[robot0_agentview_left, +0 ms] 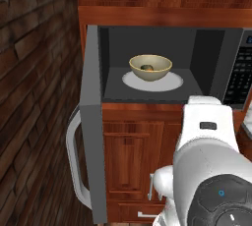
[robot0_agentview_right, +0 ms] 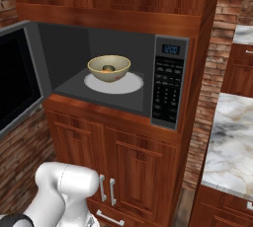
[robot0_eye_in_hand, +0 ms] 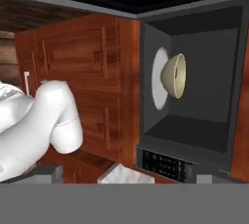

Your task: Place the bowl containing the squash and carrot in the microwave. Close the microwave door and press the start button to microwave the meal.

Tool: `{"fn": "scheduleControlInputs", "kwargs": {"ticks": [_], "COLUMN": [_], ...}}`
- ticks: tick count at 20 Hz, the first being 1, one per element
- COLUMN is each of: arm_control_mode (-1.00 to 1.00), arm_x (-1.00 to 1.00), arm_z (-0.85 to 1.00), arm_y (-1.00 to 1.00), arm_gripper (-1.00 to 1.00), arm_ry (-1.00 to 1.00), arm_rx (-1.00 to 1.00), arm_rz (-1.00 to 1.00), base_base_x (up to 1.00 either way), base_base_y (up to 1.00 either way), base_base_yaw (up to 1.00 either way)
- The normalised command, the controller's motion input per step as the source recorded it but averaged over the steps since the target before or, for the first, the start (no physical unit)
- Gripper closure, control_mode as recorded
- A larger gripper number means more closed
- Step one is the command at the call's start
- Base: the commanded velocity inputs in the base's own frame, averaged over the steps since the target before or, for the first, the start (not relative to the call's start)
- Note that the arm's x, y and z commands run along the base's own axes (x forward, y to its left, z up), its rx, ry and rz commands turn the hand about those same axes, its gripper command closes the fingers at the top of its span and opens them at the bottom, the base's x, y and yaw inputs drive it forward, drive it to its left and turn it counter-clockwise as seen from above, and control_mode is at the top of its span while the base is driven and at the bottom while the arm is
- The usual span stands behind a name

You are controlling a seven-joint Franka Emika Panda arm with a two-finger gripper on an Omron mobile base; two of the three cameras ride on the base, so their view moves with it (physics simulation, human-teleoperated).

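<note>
Our bowl (robot0_agentview_left: pixel 150 67) sits on the turntable (robot0_agentview_left: pixel 173 83), likely with both vegetables. Gripper wide, empty. Next we swing the microwave door (robot0_agentview_left: pixel 93 122) shut.

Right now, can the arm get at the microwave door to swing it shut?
Probably yes: the microwave door stands wide open to the left with nothing in front of it, and the bowl sits fully inside on the turntable.

From my console the render looks evenly lit and sharp, free of glare. The dark grey microwave cavity (robot0_agentview_right: pixel 99 53) stays dim, and the white round turntable plate (robot0_agentview_left: pixel 170 83) shows brightest inside.
</note>
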Motion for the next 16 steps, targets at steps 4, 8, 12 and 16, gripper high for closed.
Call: {"fn": "scheduleControlInputs", "kwargs": {"ticks": [4, 8, 12, 16], "arm_control_mode": [-1.00, -1.00, -1.00, -1.00], "arm_x": [-0.11, 0.00, 0.00, 0.00], "arm_z": [-0.09, -0.56, -0.73, -0.57], "arm_y": [0.64, 0.48, 0.56, 0.61], "arm_gripper": [-1.00, -1.00, -1.00, -1.00], "arm_ry": [-0.02, -0.10, -0.13, -0.19], "arm_rx": [-0.19, -0.13, -0.16, -0.13], "arm_rz": [0.03, 0.00, 0.00, 0.00], "base_base_x": [0.00, 0.00, 0.00, 0.00], "base_base_y": [0.00, 0.00, 0.00, 0.00], "base_base_yaw": [0.00, 0.00, 0.00, 0.00]}}
